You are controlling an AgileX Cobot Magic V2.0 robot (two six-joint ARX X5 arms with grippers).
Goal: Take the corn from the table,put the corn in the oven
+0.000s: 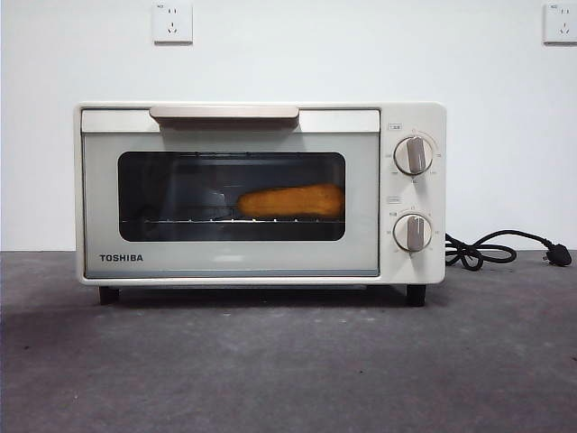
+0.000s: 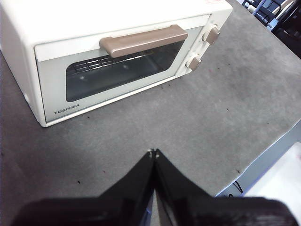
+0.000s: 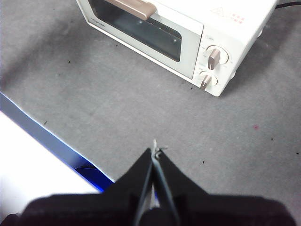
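Now corn (image 1: 290, 201) sits inside closed oven (image 1: 230, 262) on rack, well apart from left claw (image 2: 154, 153) and right claw (image 3: 155, 149), both clenched empty above worktop (image 1: 288, 370).

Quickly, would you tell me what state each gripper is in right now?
Left gripper: closed, holding nothing.
Right gripper: closed, holding nothing.

Worked in lab-type test room, not kitchen. I saw bare white wall (image 1: 361, 54) with two sockets (image 1: 172, 22), grey table (image 1: 288, 361) carrying lone oven (image 1: 260, 193), its plug (image 1: 559, 256) lying loose, unconnected, on table.
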